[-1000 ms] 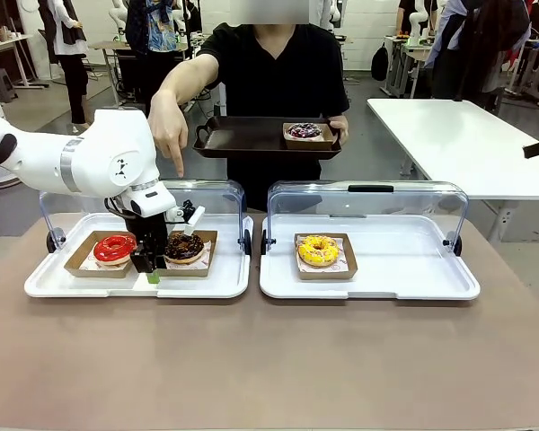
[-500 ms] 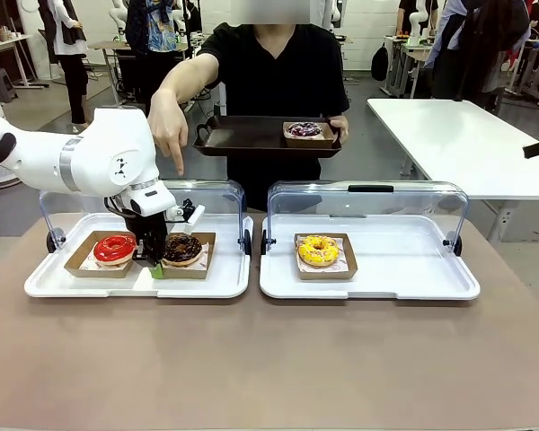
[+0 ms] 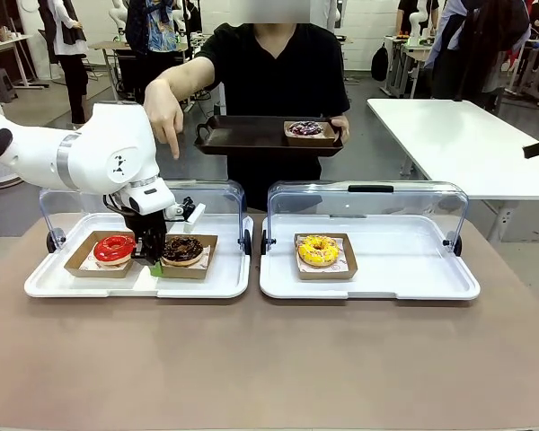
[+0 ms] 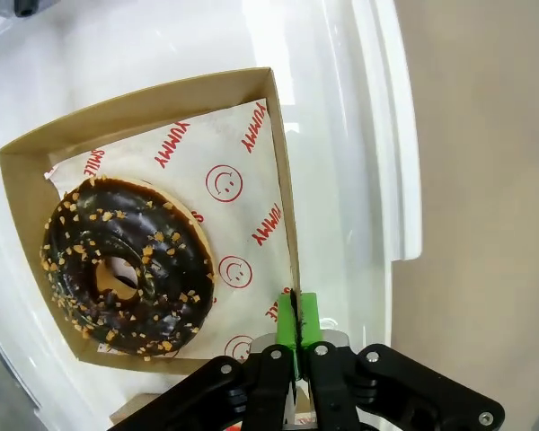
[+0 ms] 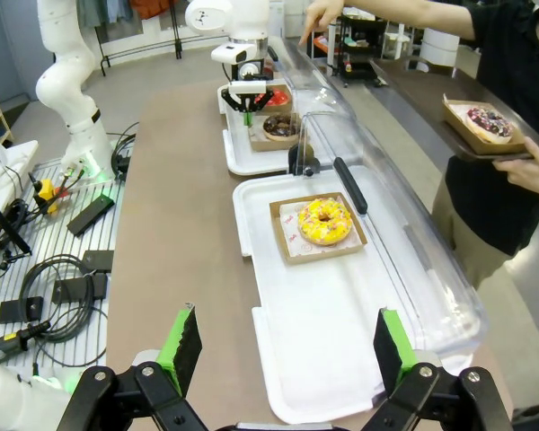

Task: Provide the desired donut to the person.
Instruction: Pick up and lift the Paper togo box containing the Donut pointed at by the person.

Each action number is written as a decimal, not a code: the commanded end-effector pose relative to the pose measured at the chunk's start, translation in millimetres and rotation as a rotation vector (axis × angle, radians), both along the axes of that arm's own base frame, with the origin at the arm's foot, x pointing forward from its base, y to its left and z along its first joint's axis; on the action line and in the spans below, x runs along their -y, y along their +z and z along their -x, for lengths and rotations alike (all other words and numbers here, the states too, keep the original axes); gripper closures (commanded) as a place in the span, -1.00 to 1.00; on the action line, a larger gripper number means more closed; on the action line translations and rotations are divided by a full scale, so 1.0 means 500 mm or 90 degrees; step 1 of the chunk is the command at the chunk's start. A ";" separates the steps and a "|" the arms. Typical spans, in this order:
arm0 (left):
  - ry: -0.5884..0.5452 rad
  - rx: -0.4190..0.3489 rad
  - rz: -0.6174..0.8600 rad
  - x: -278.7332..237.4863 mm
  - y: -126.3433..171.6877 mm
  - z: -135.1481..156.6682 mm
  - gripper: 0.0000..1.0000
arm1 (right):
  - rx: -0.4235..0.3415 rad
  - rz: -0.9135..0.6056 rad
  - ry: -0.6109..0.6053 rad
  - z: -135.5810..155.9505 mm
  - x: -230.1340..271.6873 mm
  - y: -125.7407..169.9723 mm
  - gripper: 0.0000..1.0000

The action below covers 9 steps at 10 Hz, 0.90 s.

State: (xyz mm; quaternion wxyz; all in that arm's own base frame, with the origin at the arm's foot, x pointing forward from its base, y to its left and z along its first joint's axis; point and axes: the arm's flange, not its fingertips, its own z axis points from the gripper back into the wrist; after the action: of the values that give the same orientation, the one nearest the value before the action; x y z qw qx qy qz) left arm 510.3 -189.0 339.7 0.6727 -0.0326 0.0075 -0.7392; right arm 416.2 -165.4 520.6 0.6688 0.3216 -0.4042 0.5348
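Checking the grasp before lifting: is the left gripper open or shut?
Shut: the left gripper has its green pads pinched on a side wall of the cardboard box holding the chocolate donut.

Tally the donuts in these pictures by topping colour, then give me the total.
Red-glazed donut: 1
Chocolate donut with nut bits: 1
Yellow donut: 1
Purple-iced donut: 1
Total: 4
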 end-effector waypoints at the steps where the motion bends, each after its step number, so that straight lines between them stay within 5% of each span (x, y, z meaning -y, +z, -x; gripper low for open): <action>1: -0.022 -0.022 -0.025 -0.014 0.036 0.058 1.00 | 0.002 -0.012 0.000 -0.001 -0.002 0.001 -1.00; 7: -0.046 0.088 -0.042 -0.051 0.286 0.304 1.00 | 0.002 -0.012 0.000 -0.001 -0.002 0.001 -1.00; 9: -0.027 0.106 -0.031 -0.050 0.389 0.343 1.00 | 0.002 -0.012 0.000 -0.001 -0.002 0.001 -1.00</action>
State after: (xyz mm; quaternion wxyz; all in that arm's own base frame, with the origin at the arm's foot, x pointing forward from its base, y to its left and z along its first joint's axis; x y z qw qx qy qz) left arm 343.7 -165.1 519.6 0.6472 0.0407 -0.0270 -0.7607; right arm 416.3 -165.4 520.2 0.6687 0.3222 -0.4039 0.5346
